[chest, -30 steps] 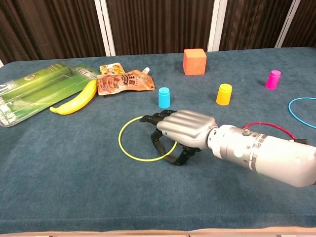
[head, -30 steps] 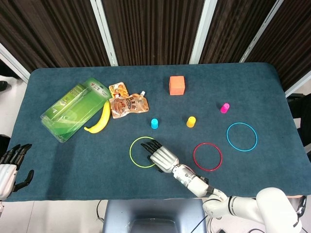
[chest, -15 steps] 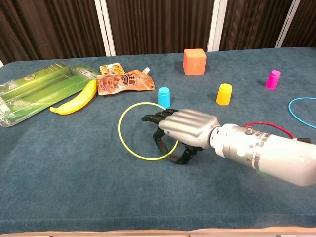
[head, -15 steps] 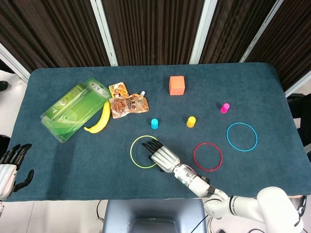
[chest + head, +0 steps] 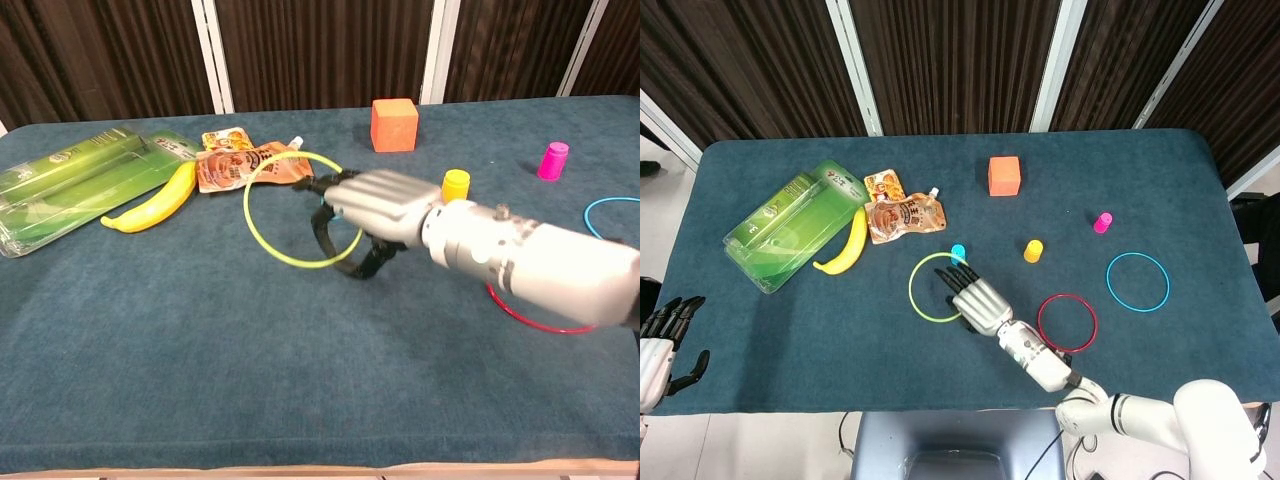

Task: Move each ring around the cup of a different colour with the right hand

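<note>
Yellow thin plastic ring [image 5: 297, 208] pinched in the right hand [image 5: 378, 212], lifted off the dark blue cloth table [image 5: 180, 340] and hanging near the small blue cup [image 5: 958, 251], not dropped over anything yet. Nothing finished so far by the look of it: red ring [image 5: 1067, 322] and blue ring [image 5: 1137, 281] lying flat, apart from the yellow cup [image 5: 1033, 250] and pink cup [image 5: 1102, 222]. Left hand [image 5: 660, 345] parked at the table edge, fingers apart, holding nothing; writing on the orange-brown snack pouch [image 5: 245, 165] and green packet [image 5: 75, 185] too small to read.

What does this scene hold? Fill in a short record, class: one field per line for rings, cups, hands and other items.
held ring: yellow ring, lifted by right hand
rings on table: red ring; blue ring
cups: blue cup; yellow cup; pink cup
left hand: left hand at table edge, holding nothing
other items: banana; orange cube
</note>
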